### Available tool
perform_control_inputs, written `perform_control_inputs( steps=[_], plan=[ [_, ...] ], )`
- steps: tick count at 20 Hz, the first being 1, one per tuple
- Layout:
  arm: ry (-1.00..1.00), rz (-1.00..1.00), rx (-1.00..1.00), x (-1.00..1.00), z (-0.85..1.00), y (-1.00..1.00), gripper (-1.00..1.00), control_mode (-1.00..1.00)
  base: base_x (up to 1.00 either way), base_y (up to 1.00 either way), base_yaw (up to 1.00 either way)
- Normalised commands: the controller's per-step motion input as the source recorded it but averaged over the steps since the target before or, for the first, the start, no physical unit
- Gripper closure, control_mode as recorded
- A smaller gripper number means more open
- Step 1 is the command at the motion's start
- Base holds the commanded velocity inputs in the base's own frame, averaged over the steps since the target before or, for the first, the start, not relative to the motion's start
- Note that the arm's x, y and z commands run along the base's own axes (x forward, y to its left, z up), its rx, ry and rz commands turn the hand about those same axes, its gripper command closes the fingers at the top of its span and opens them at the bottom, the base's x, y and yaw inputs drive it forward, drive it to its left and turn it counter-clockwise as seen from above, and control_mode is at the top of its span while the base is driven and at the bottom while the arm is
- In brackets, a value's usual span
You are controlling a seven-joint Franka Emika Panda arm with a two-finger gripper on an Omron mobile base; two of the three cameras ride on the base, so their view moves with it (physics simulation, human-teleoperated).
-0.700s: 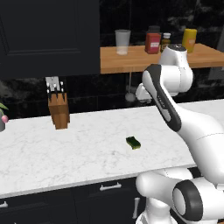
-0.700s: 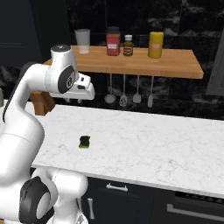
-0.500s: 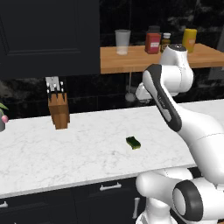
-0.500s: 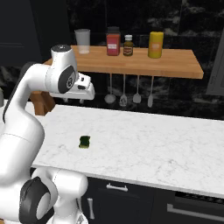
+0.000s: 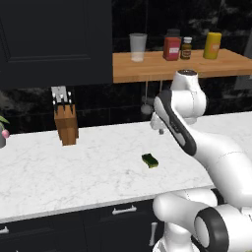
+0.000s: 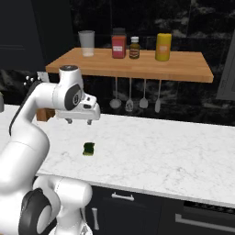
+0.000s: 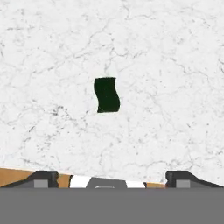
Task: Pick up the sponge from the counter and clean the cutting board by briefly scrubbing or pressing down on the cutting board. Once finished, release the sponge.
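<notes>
The small rectangular dark green sponge with a yellow-green underlayer [image 5: 150, 160] lies alone on the white grey-veined marble bench [image 5: 74, 172], at about 5 o'clock from the brown wooden knife block [image 5: 66, 130]. The end effector [image 6: 80, 121] hangs high above it, fingers spread wide apart and holding nothing. In the hand view the sponge [image 7: 106, 94] sits toward 12 o'clock, beyond the dark fingertips [image 7: 41, 178] and about midway across. Likely risks: a straight descent could land beside the block, or the soft, low sponge could skid on the smooth polished stone and tip out as the fingers close
</notes>
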Motion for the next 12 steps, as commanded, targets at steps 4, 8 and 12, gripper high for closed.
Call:
perform_control_inputs(
  steps=[4,8,12],
  plan=[
    [0.20,0.00,-0.05,0.16,-1.00,0.10,-1.00,-1.00,0.00,0.00,0.00],
    [0.19,0.01,0.00,0.53,-1.00,0.51,-1.00,-1.00,0.00,0.00,0.00],
    [0.12,0.04,0.00,0.79,-0.99,0.54,-1.00,-1.00,0.00,0.00,0.00]
  ],
)
